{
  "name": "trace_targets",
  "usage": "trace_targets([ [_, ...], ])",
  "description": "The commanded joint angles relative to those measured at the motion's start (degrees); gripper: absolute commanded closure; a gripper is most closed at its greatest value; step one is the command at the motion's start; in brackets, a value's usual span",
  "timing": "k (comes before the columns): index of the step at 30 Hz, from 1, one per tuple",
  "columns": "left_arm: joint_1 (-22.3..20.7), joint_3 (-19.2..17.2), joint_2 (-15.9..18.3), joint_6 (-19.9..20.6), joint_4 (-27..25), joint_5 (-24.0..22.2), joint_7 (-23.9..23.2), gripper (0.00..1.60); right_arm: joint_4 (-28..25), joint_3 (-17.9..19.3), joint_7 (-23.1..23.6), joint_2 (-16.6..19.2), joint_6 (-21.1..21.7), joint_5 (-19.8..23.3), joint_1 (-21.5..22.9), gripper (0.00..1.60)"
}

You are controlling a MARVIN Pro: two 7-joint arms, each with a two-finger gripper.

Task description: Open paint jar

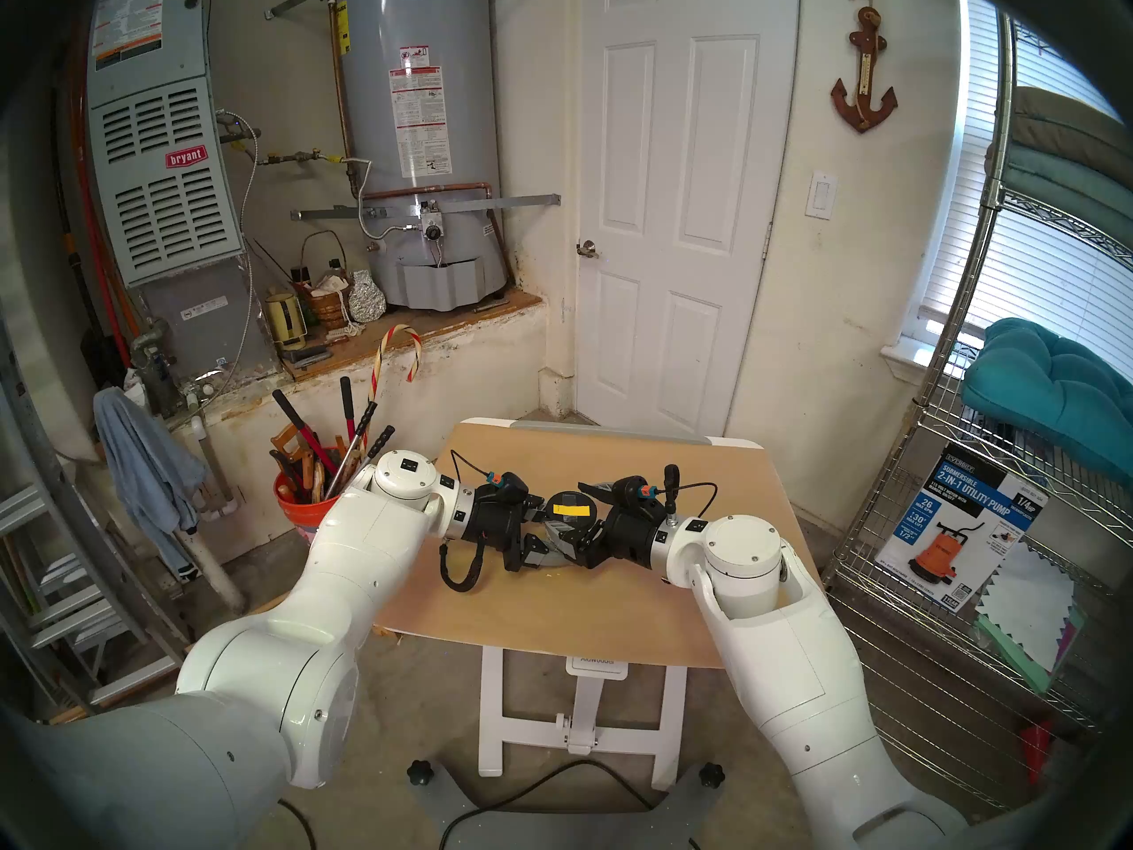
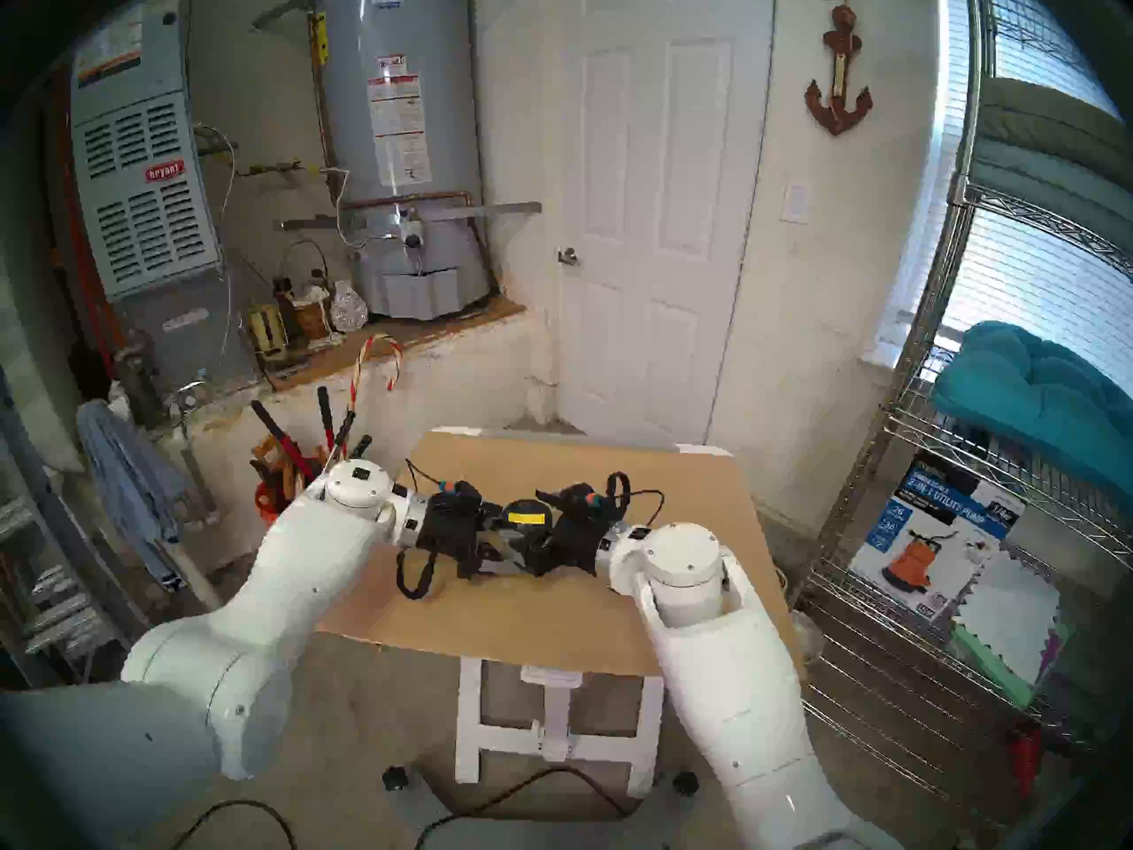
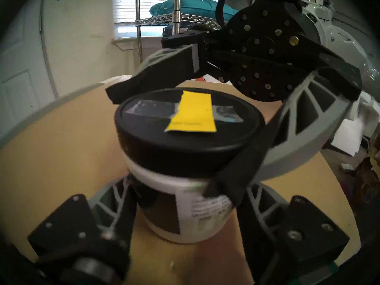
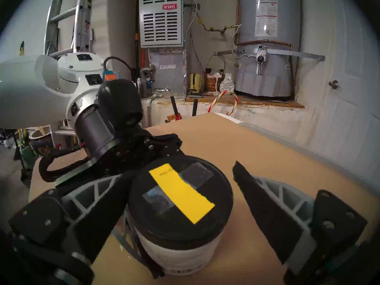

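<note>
The paint jar (image 1: 561, 533) stands upright in the middle of the tan table (image 1: 552, 622). It is white with a printed label (image 3: 205, 208) and a black round lid (image 1: 571, 510) bearing a yellow tape strip (image 3: 193, 111). My left gripper (image 1: 545, 533) comes from the left and is shut on the white body below the lid (image 3: 185, 196). My right gripper (image 1: 583, 517) comes from the right, open around the lid (image 4: 183, 171). One finger (image 4: 107, 200) touches the lid's side. The other finger (image 4: 265, 204) stands apart from it. The lid is on the jar.
An orange bucket (image 1: 300, 514) of long-handled tools stands on the floor left of the table. A wire shelf (image 1: 919, 585) with a pump box (image 1: 962, 523) is at the right. A white door (image 1: 674, 217) and a water heater (image 1: 417, 125) are behind.
</note>
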Motion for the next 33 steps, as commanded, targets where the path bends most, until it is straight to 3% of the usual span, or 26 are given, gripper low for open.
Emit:
trace_targets([
  [1, -0.75, -0.11, 0.06, -0.13, 0.41, -0.05, 0.09, 1.60, -1.48, 0.14, 0.74, 0.01, -0.09, 0.41, 0.62, 0.17],
  [2, -0.77, -0.10, 0.06, -0.15, 0.44, -0.06, 0.07, 1.60, -1.49, 0.15, 0.78, -0.04, -0.09, 0.35, 0.59, 0.46],
  [4, -0.78, -0.07, 0.09, -0.15, 0.43, -0.09, 0.02, 1.60, -1.39, 0.11, 1.00, -0.12, -0.19, 0.24, 0.58, 0.42],
  [5, -0.75, -0.08, 0.10, -0.07, 0.31, -0.12, -0.03, 1.60, -1.34, 0.09, 1.11, -0.15, -0.25, 0.21, 0.57, 0.50],
  [6, -0.73, -0.08, 0.11, -0.02, 0.23, -0.13, -0.06, 1.60, -1.31, 0.08, 1.15, -0.19, -0.29, 0.17, 0.55, 0.82],
  [8, -0.69, -0.08, 0.14, 0.06, 0.10, -0.16, -0.12, 1.60, -1.15, 0.07, 1.45, -0.18, -0.42, 0.17, 0.63, 0.87],
  [10, -0.65, -0.08, 0.18, 0.12, -0.03, -0.18, -0.16, 1.60, -1.11, 0.07, 1.61, -0.18, -0.47, 0.09, 0.66, 1.10],
  [11, -0.64, -0.09, 0.20, 0.15, -0.08, -0.21, -0.21, 1.60, -0.73, -0.11, 2.50, 0.18, -0.84, 0.20, 1.06, 1.09],
  [12, -0.64, -0.11, 0.21, 0.17, -0.08, -0.25, -0.27, 1.60, -0.63, -0.10, 2.72, 0.23, -0.92, 0.21, 1.17, 1.33],
  [13, -0.69, -0.11, 0.23, 0.13, -0.02, -0.28, -0.36, 1.60, -0.65, -0.14, 2.80, 0.30, -0.84, 0.06, 1.23, 1.47],
  [15, -0.72, -0.13, 0.29, 0.14, -0.02, -0.31, -0.48, 1.60, -0.42, -0.25, 3.45, 0.54, -0.96, 0.04, 1.53, 1.44],
  [19, -0.85, -0.09, 0.39, 0.11, 0.07, -0.30, -0.80, 1.60, 0.13, -0.45, 4.64, 0.97, -1.21, 0.10, 2.23, 1.60],
  [28, -0.97, 0.11, 0.72, 0.29, 0.18, -0.13, -1.81, 1.60, 3.74, -1.86, 8.84, 2.51, -3.57, 0.37, 5.90, 1.57],
  [33, -1.05, 0.26, 0.90, 0.25, 0.41, 0.00, -2.10, 1.60, 8.84, -2.22, 11.74, 2.65, -6.06, 1.37, 9.46, 1.57],
])
